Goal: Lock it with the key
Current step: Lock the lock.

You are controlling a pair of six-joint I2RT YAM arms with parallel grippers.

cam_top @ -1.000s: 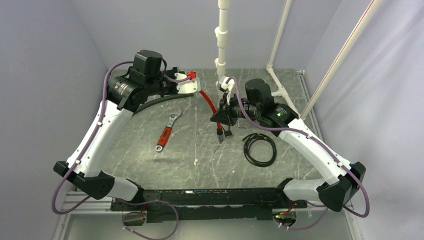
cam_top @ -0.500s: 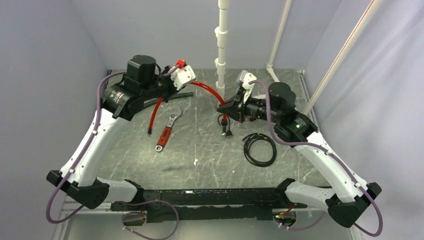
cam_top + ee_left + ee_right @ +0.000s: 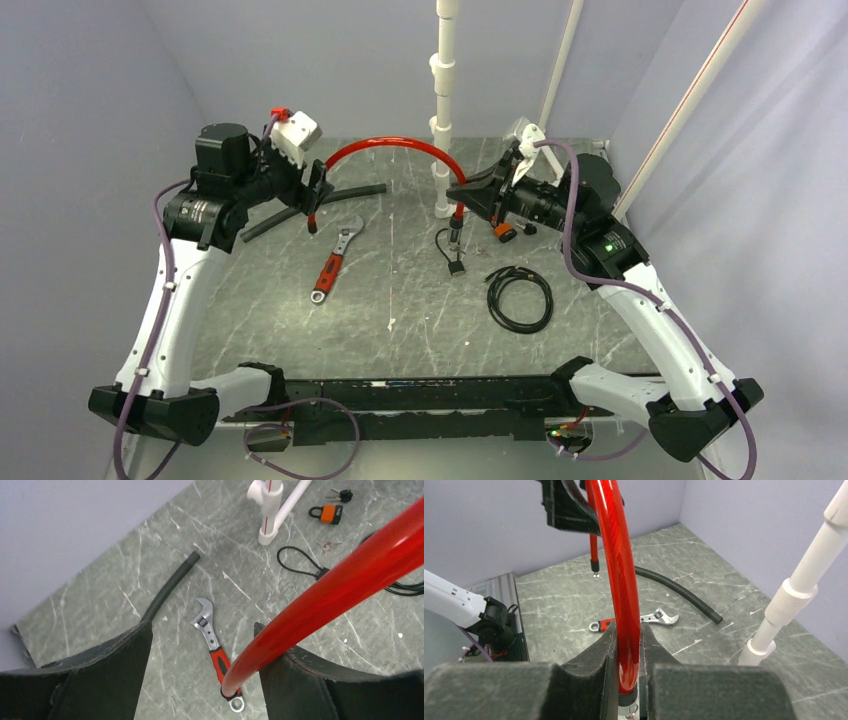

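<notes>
- Key (image 3: 455, 266) is lying on the table (image 3: 400, 320), beside the orange padlock, right of the white pipe (image 3: 441, 130).
- Right hand (image 3: 628, 630) is clenching the red cable (image 3: 390, 143) near one end, just right of the pipe.
- Left hand (image 3: 201, 627), well left of the pipe, is standing released with its jaws wide; the cable's other end is leaning against one finger.
- Wrench (image 3: 335, 262) is lying left of the pipe, and the orange padlock (image 3: 503, 232) is sitting right of it.
</notes>
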